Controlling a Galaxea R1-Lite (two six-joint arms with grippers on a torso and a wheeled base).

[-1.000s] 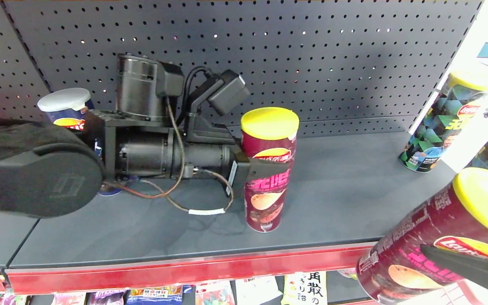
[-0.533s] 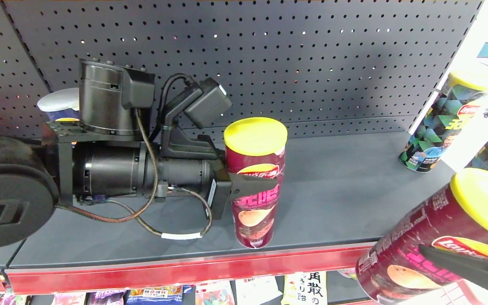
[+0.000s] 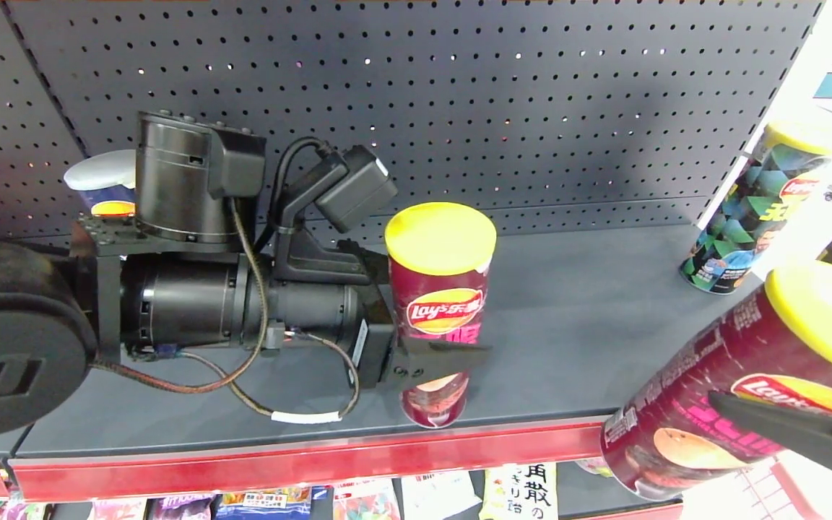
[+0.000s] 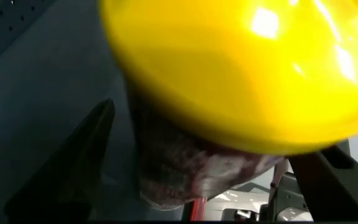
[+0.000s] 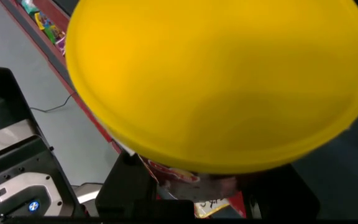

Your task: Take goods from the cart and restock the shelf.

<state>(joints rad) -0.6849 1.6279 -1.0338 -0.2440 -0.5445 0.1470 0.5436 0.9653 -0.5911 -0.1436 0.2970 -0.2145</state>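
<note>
A maroon chip can (image 3: 439, 289) with a yellow lid is stood upright on the grey shelf (image 3: 589, 325), close to the red front edge (image 3: 315, 456), at 6 o'clock from the centre of the head view. It is straddled low on its body by the left tool (image 3: 448, 332). The fingers (image 4: 73, 168) are spread, and a gap beside the can is seen in the left wrist view, so the can seems not to be gripped. A tilted chip can (image 3: 683, 426) is clamped in the right tool (image 3: 748, 404) at 4 o'clock, beyond the shelf's front. A green-patterned chip can (image 3: 755, 209) is seen at 2 o'clock and a white-lidded blue can (image 3: 102, 177) at 10 o'clock.
</note>
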